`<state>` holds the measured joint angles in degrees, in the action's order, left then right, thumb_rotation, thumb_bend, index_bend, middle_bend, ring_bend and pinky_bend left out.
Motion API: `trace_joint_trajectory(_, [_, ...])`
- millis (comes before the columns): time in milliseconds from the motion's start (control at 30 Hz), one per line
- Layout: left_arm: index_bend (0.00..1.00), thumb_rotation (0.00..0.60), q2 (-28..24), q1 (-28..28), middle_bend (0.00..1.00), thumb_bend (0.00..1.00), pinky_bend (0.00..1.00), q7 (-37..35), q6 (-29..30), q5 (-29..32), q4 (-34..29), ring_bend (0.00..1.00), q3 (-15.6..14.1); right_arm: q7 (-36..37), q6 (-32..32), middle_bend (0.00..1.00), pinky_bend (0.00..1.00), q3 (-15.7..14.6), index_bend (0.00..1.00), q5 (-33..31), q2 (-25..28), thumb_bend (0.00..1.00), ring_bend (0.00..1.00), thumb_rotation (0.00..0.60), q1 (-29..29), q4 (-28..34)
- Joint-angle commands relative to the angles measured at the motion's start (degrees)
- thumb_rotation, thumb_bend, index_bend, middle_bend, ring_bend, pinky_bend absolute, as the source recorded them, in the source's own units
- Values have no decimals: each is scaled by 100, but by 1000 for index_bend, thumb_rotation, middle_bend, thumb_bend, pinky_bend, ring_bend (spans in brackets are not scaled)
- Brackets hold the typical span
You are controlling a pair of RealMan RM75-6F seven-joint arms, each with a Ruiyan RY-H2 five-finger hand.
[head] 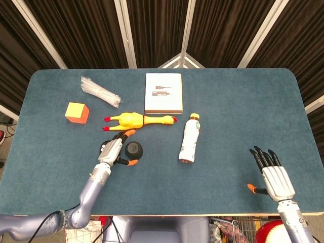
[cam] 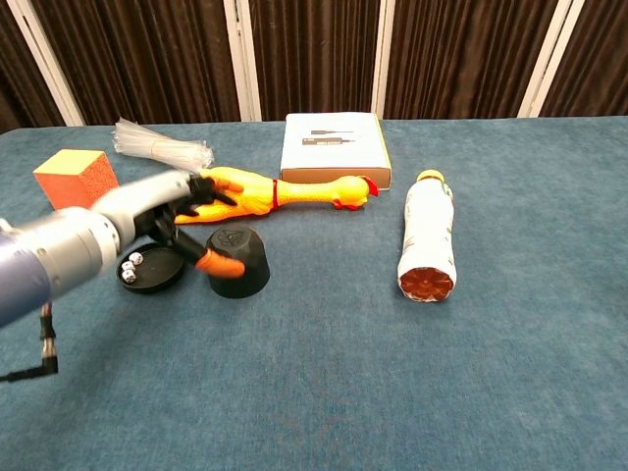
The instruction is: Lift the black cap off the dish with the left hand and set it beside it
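Left hand [cam: 162, 221] sits at the left of the chest view, with its orange-tipped fingers [cam: 222, 262] spread around the left side of the cap [cam: 237, 261]; one tip touches the cap's base, but I cannot tell if the hand really grips it. Right hand [head: 275, 178] lies at the lower right of the head view, holding nothing, fingers apart and straight, and the chest view does not show it.

From left to right there is one orange cube [cam: 75, 178], one bundle of clear plastic strips [cam: 162, 145], one dish [cam: 152, 272], one cap, one rubber chicken [cam: 275, 192], one white box [cam: 334, 147] and one bottle [cam: 429, 235] lying on its side. In the dish I can count three small dice [cam: 133, 265].

The cap stands upright on the table [cam: 392, 373], just right of the dish and apart from it, directly at the hand's fingertips and below the chicken's body. In the head view it appears left of centre, just right of the hand.

The hand covers the upper edge of the dish in the chest view, and in the head view the dish is partly hidden under the hand. The left forearm is blurred and cut off at the left edge of the chest view. The print on the box is too small to read.
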<state>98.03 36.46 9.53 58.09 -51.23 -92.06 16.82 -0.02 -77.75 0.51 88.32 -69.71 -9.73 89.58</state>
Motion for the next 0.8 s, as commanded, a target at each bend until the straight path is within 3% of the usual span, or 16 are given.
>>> trace_joint_trajectory(33, [121,600,-374,-81,95,178,0,12,305,-251,-625,0,169,-12,13,0,0,1,0,-1,-9,148,126,600,-9,0])
trace_joint_trajectory(133, [118,600,-783,-204,106,178,0,191,551,-390,-1249,0,174,-31,26,0,0,2,0,-5,-21,148,125,600,-16,-4])
trace_joint_trajectory(200, [115,600,-1178,-358,127,178,0,539,777,-448,-1726,0,23,-30,8,0,0,-15,0,7,-21,148,125,600,1,-3])
trace_joint_trajectory(300, [120,600,-2030,-722,169,178,0,1441,1341,-437,-2662,0,-400,-31,-27,0,0,-10,0,19,-17,148,126,600,12,12])
trace_joint_trajectory(433, [152,600,-2852,-1524,206,179,0,2145,2559,-1067,-3374,0,-1122,-11,-98,0,0,1,0,54,1,147,125,600,28,19])
trace_joint_trajectory(600, [165,600,-3122,-2527,223,197,0,2069,3914,-2157,-2892,0,-1811,-49,-305,0,0,57,0,101,-8,148,125,600,82,-29])
trace_joint_trajectory(800, [167,600,-3234,-3178,229,205,0,1349,4512,-2239,-2280,0,-1892,-217,-478,0,0,129,0,85,-40,148,125,600,135,-71])
